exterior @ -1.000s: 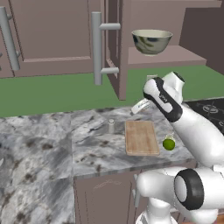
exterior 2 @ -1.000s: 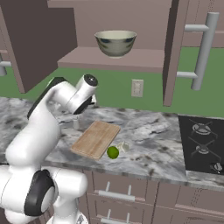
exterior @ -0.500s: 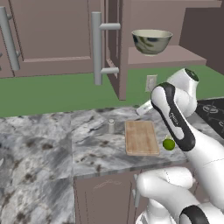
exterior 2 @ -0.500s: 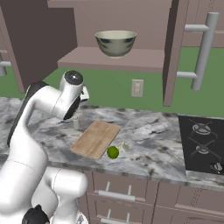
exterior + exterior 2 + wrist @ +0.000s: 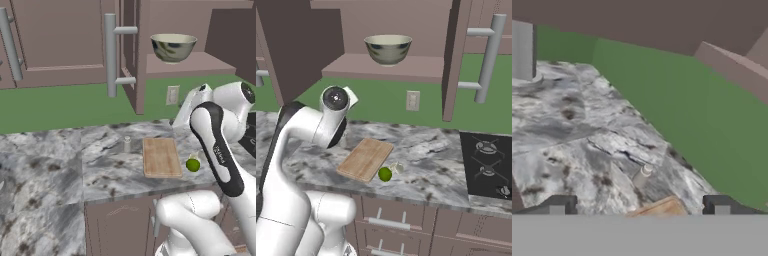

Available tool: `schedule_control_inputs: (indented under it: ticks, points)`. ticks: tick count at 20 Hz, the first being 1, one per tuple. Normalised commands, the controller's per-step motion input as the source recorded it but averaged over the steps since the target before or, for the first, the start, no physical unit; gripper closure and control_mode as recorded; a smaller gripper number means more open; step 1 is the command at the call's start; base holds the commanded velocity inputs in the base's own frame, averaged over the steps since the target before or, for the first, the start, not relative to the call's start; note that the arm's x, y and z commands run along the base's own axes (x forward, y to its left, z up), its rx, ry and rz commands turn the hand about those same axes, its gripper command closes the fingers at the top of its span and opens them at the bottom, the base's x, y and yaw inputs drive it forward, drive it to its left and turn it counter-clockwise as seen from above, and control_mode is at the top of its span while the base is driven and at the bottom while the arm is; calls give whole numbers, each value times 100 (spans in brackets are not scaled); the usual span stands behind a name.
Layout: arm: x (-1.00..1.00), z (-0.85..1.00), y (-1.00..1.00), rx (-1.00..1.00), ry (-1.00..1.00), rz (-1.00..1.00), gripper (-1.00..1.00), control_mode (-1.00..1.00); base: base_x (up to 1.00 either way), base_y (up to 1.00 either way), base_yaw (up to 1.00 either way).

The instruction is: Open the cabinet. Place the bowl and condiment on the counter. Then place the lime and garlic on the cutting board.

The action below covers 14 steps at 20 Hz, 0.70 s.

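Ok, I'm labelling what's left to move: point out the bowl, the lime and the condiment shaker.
bowl point(image 5: 388, 49): right base view, middle of its outer wall.
lime point(image 5: 385, 174): right base view, centre of the fruit.
condiment shaker point(image 5: 127, 144): left base view, middle of its body.

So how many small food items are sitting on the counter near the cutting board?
3: the lime and the garlic off one end of the cutting board, and the condiment beside its other side. Others may be hidden behind the arm.
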Motion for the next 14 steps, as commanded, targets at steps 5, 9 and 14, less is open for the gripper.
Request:
schedule_control_inputs:
  ticks: [5,9,14]
  points:
    - [-2,92,-23,-31,-10,19,-100,-100,0,0,0]
    - [1,100,-34,-43,-2,16,-100,-100,0,0,0]
    - [30,87,-27,-36,-1,-2,-100,-100,0,0,0]
